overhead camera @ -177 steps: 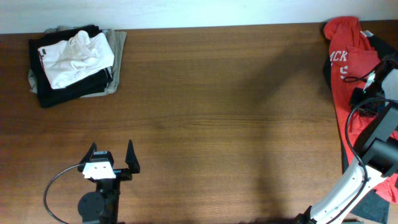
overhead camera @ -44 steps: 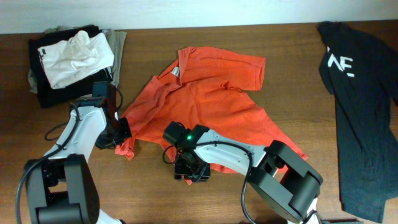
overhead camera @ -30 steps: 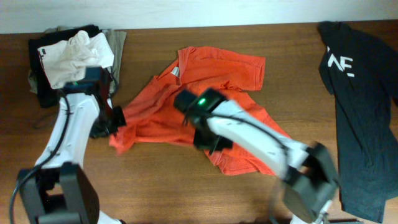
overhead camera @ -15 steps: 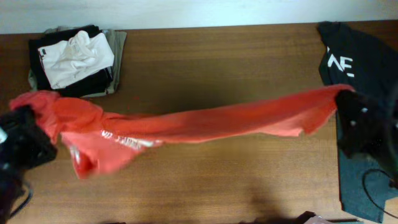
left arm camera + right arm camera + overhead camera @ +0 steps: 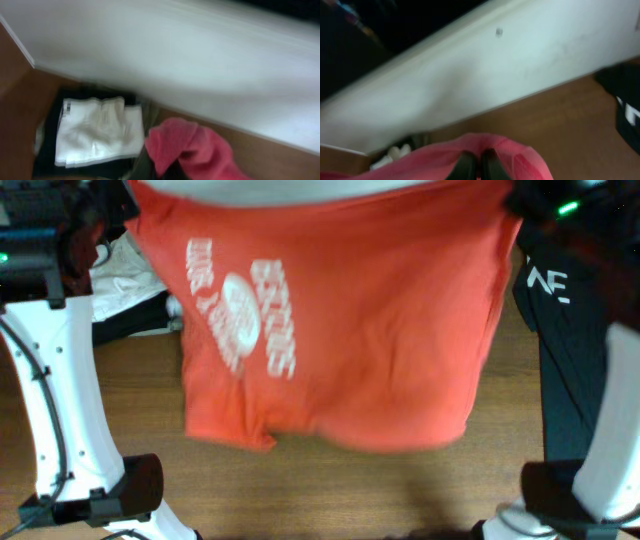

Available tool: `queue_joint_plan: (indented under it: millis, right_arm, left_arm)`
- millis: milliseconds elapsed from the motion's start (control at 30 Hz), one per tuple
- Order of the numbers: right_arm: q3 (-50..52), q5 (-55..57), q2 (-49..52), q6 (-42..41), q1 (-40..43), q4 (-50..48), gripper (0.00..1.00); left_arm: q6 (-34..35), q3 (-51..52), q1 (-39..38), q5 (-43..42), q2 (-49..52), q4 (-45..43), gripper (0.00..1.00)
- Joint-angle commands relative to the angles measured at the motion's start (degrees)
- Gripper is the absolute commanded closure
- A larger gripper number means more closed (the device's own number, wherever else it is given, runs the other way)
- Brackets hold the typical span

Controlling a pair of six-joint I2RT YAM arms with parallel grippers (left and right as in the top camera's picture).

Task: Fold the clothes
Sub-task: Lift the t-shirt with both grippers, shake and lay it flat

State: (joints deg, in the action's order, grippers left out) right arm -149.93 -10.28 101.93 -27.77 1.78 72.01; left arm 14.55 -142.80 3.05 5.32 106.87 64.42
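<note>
The red-orange T-shirt (image 5: 340,330) hangs spread out high above the table, white lettering (image 5: 240,320) facing the overhead camera. My left gripper (image 5: 112,202) holds its upper left corner and my right gripper (image 5: 522,198) its upper right corner. In the right wrist view the black fingers (image 5: 466,167) are pressed together on a fold of red cloth (image 5: 520,155). The left wrist view shows bunched red cloth (image 5: 195,150) in front of its jaws, which are mostly hidden. A black T-shirt (image 5: 565,340) with white letters lies flat at the table's right edge.
A stack of folded clothes (image 5: 125,280) with a white garment (image 5: 95,132) on top sits at the back left of the wooden table (image 5: 330,490). A white wall (image 5: 520,60) runs along the far edge. Both white arms stand tall at the sides.
The red-orange shirt, stretched as a low band across the table half a second ago, is now lifted high and hangs open as a wide sheet. Both arms have risen.
</note>
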Motion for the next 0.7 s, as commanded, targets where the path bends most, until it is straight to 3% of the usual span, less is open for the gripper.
queue_joint_plan:
  millis: [0, 67, 133, 233, 300, 400, 467, 667]
  right_arm:
    - [-2.40, -33.79, -2.67, -0.17, 18.53, -4.83, 0.96]
    - [-2.78, -42.34, -2.67, 1.31, 30.38, -3.63, 0.96]
    - [-2.75, -40.76, -2.67, 6.25, 33.99, 2.43, 0.96]
    - [-2.49, -31.12, -2.08, 15.47, 30.18, 16.15, 0.96]
    - [-0.31, -17.84, -0.98, 17.92, 23.28, 25.31, 0.96]
    - [10.99, -13.88, -1.44, 17.55, 16.22, 25.31, 0.96]
    - [17.20, -6.21, -1.53, 12.07, 15.54, 25.24, 0.96]
    - [25.92, 3.21, -9.33, 10.69, 16.81, 25.33, 0.96]
  left_arm:
    - [-5.18, -15.34, 0.50, 0.09, -3.61, -2.93, 0.99]
    - [-6.10, -23.82, 0.55, 0.02, -3.72, -0.90, 0.99]
    - [-6.10, -24.92, 0.44, -0.66, -3.67, 3.13, 0.99]
    - [-6.08, -20.44, 0.42, -7.04, 0.33, 13.03, 0.96]
    - [-6.08, -14.19, 0.33, -11.65, 5.92, 19.80, 0.99]
    - [-6.10, -5.11, 0.33, -14.51, 13.75, 27.34, 0.99]
    - [-6.99, -0.66, 0.33, -17.00, 15.69, 29.46, 0.99]
    - [-8.02, 2.43, -2.64, -16.92, 9.35, 32.30, 0.99]
